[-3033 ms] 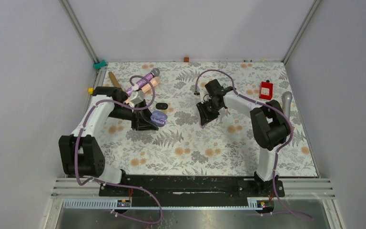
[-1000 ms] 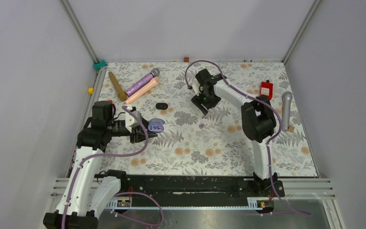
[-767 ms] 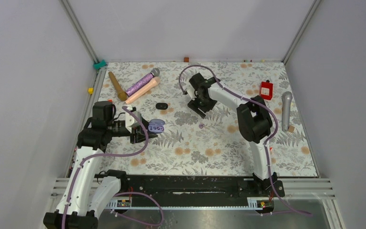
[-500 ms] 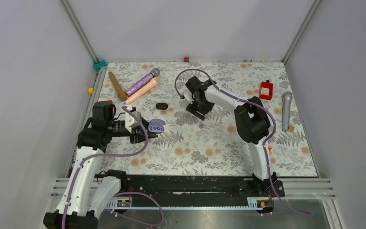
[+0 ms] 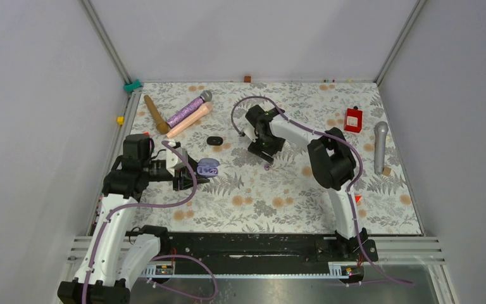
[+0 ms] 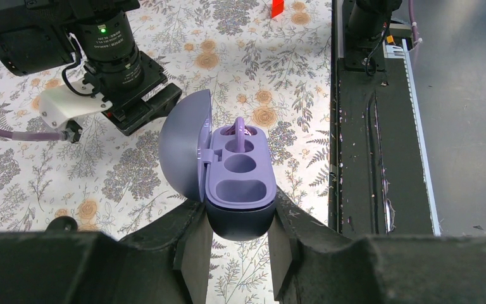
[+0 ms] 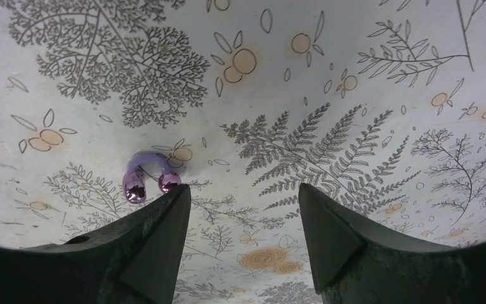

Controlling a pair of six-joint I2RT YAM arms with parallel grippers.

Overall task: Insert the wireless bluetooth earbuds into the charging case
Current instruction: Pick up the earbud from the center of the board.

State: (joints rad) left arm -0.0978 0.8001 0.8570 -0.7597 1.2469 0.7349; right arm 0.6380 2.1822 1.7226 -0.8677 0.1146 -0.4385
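Observation:
My left gripper (image 6: 239, 237) is shut on the purple charging case (image 6: 240, 183) and holds it above the cloth with its lid open. One purple earbud (image 6: 239, 128) sits in the case's far slot; the slot beside it is empty. The case also shows in the top view (image 5: 207, 167), held by my left gripper (image 5: 193, 171). A second purple earbud (image 7: 145, 177) lies on the cloth just beyond the left fingertip of my right gripper (image 7: 243, 196), which is open and empty. In the top view this earbud (image 5: 267, 166) lies just in front of my right gripper (image 5: 264, 152).
A small black oval thing (image 5: 214, 140) lies between the arms. A purple glitter microphone (image 5: 188, 109), a pink one (image 5: 188, 120) and a brown one (image 5: 155, 114) lie at the back left. A red box (image 5: 353, 119) and a grey microphone (image 5: 380, 147) are at the right.
Three seconds ago my left gripper already held the case above the cloth; it has drawn back holding it. My right gripper has turned and opened near the loose purple earbud.

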